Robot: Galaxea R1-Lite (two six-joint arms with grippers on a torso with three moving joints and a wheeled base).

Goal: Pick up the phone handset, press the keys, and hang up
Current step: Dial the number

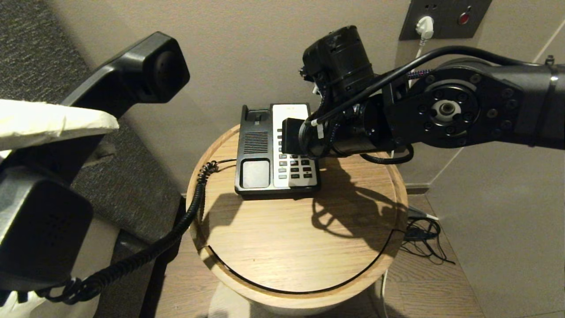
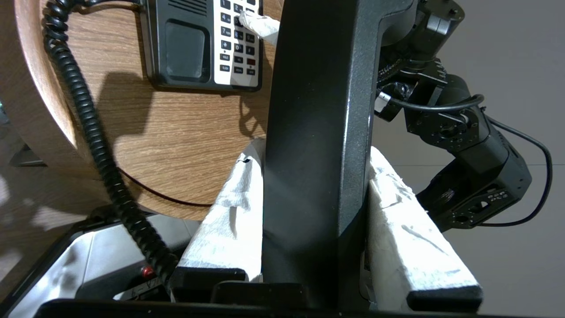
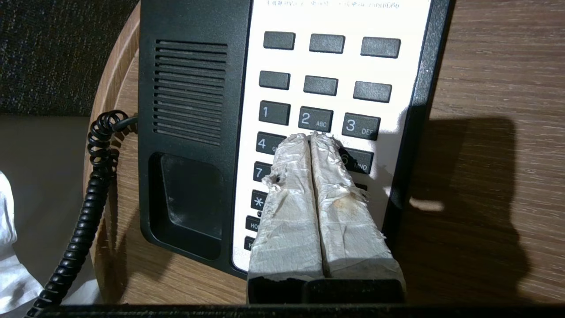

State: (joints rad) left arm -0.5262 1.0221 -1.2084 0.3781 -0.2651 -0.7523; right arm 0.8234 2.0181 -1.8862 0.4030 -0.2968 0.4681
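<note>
Pressing keys (image 3: 309, 119), right end effector (image 3: 311, 137) angled down

From above, the head camera looks steeply down on the round pale wooden side table (image 1: 282, 238) against the wall. The left wrist camera sits lower, off the table's edge, looking across it from a little way off. The right wrist camera hangs close over the black-and-white phone base (image 3: 194, 132), which all three views share.
</note>
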